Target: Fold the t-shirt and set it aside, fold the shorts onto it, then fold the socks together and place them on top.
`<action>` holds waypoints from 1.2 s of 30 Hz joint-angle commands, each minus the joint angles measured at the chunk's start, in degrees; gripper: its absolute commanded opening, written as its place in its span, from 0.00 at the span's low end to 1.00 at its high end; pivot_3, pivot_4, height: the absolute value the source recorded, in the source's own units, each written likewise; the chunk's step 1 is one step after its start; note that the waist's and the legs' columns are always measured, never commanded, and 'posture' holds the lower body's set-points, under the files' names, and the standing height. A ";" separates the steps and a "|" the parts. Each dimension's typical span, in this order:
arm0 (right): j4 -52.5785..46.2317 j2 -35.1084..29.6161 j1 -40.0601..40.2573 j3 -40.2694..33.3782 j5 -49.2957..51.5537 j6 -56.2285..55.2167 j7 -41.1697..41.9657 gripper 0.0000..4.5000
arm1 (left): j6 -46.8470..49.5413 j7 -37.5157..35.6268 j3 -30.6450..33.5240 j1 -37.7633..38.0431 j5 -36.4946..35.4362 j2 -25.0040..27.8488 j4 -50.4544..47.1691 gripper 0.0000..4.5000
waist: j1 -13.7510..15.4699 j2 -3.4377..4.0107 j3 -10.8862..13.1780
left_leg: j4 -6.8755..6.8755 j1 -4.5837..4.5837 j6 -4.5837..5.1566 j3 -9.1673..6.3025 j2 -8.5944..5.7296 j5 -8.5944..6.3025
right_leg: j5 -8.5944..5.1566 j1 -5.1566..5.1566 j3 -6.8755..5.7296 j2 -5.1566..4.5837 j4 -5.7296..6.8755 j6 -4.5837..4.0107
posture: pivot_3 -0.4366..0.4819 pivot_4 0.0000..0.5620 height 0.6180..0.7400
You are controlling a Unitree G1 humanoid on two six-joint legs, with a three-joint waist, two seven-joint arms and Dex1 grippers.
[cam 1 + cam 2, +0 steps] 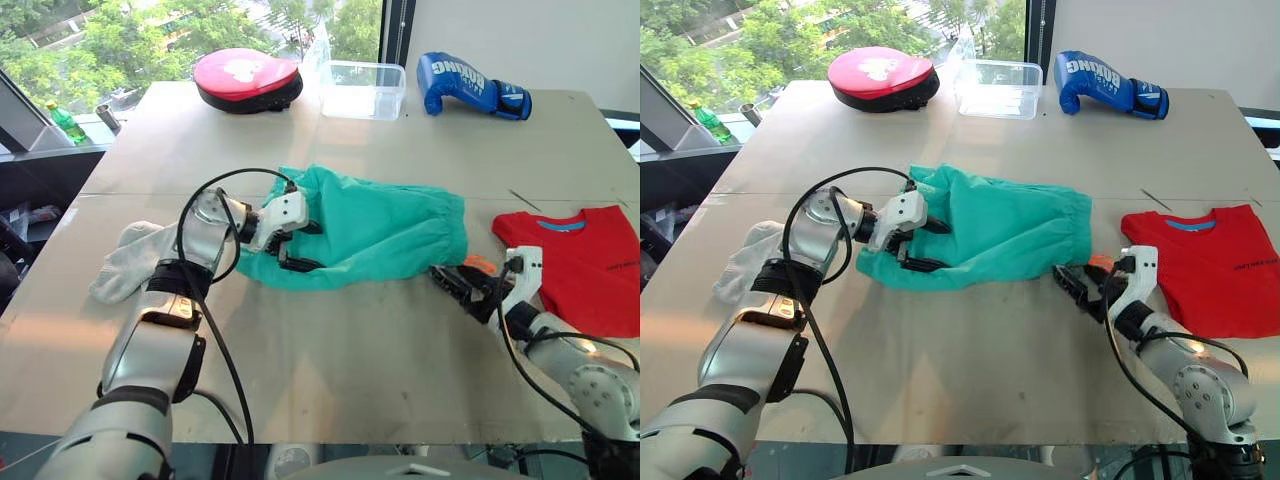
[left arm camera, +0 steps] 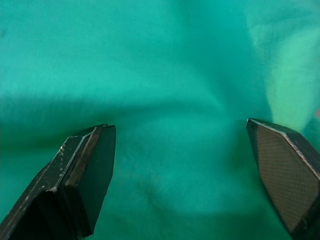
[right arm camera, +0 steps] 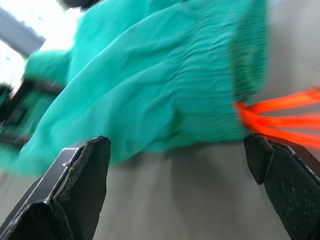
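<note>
On the beige table [image 1: 330,340] by the window, the shorts [image 1: 380,230] lay between the left gripper's [image 1: 293,245] spread fingers; the right gripper [image 1: 458,283] gaped beside them. A blue glove [image 1: 470,85] read "BOXING".

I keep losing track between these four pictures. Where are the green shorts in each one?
Left eye view: the shorts lie mid-table, between the two hands.
Right eye view: same spot, the shorts beside the red t-shirt.
Left wrist view: green fabric right ahead of the open fingers.
Right wrist view: shorts ahead, waistband nearest.
Shared landmark: the orange drawstring at the waistband.
</note>
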 commanded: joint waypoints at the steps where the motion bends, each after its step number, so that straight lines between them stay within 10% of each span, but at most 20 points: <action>1: -0.69 3.17 -0.22 -1.86 6.44 2.73 -5.31 1.00 | 2.45 1.45 0.55 1.06 -1.85 -0.23 -5.04 0.98 | -0.09 0.01 -0.01 | -0.01 0.00 0.00 0.00 0.00 0.00 | 0.00 0.00 0.00 0.00 0.00 0.00 | 0.48 0.27 0.93; 12: 3.09 15.71 -4.64 -5.00 26.02 -0.49 -26.42 1.00 | 5.40 3.85 0.18 2.99 -3.03 -0.75 -8.46 0.98 | -0.33 0.04 -0.04 | -0.04 0.05 0.00 0.01 0.04 0.00 | 0.00 0.00 0.01 0.02 0.01 -0.01 | 0.48 0.27 0.93; 20: 7.52 14.72 -9.86 -1.73 13.96 -3.25 -31.13 1.00 | 4.89 4.24 -0.56 3.25 -2.99 -0.62 -8.56 0.98 | -0.28 0.07 -0.06 | -0.05 0.05 0.00 0.02 0.04 0.00 | 0.00 0.00 0.01 0.02 0.00 -0.01 | 0.48 0.27 0.93; 31: 5.14 13.07 -11.36 -0.42 4.88 -3.49 -31.28 0.01 | 4.04 4.88 -0.57 3.84 -2.86 -0.38 -8.08 1.00 | -0.09 0.07 -0.07 | -0.05 0.03 0.00 0.02 0.02 0.00 | 0.00 0.00 0.02 0.02 -0.02 -0.01 | 0.48 0.27 0.93; 36: 1.96 8.52 -10.70 0.60 -0.14 -2.90 -28.45 0.01 | 4.28 5.27 0.04 3.54 -3.87 -1.20 -8.55 1.00 | -0.12 0.09 -0.06 | -0.05 0.01 0.00 0.02 0.00 0.00 | 0.00 -0.01 0.02 0.00 -0.04 -0.01 | 0.48 0.27 0.93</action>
